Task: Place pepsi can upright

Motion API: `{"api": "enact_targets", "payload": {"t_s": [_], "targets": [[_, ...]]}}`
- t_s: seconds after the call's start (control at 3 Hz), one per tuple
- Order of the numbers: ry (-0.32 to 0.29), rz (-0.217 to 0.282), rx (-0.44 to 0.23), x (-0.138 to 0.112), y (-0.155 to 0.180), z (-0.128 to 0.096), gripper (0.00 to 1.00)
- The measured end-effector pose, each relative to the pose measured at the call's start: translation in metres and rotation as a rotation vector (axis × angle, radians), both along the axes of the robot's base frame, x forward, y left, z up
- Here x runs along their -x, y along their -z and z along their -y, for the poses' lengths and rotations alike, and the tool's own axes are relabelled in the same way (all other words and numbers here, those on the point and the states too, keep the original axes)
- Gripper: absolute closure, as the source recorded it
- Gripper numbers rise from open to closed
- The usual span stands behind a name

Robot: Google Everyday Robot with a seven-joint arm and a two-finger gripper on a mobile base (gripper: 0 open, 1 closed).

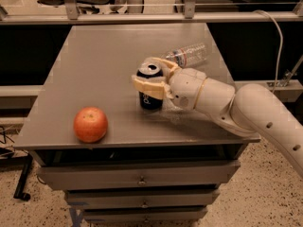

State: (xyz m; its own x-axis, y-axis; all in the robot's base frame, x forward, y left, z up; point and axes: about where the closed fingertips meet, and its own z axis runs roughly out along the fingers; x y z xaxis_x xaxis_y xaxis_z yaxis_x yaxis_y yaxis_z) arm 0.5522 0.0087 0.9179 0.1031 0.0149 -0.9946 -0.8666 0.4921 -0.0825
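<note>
The pepsi can [150,100] is dark blue with a silver top and stands upright on the grey table [94,65], right of centre. My gripper [143,73] comes in from the right, with one tan finger [147,86] across the can's front and the other behind its top rim. The fingers are open around the upper part of the can. The can's base rests on the table.
A red apple [90,124] sits near the table's front left edge. A clear plastic water bottle [188,55] lies on its side behind the gripper. My white arm [246,110] crosses the table's right front corner. Drawers are below the tabletop.
</note>
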Motion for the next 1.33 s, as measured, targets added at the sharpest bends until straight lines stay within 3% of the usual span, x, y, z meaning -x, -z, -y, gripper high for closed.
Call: {"api": "enact_targets", "payload": {"t_s": [0.33,0.67,1.0,1.33], "targets": [[0.005,-0.001,0.001,0.001,0.0,0.001,0.13],[0.001,-0.012,0.006,0.001,0.0,0.002,0.0],[-0.011,-0.029,0.033,0.004,-0.003,0.006,0.0],[-0.008,-0.047,0.093,0.01,-0.017,0.036,0.0]]}}
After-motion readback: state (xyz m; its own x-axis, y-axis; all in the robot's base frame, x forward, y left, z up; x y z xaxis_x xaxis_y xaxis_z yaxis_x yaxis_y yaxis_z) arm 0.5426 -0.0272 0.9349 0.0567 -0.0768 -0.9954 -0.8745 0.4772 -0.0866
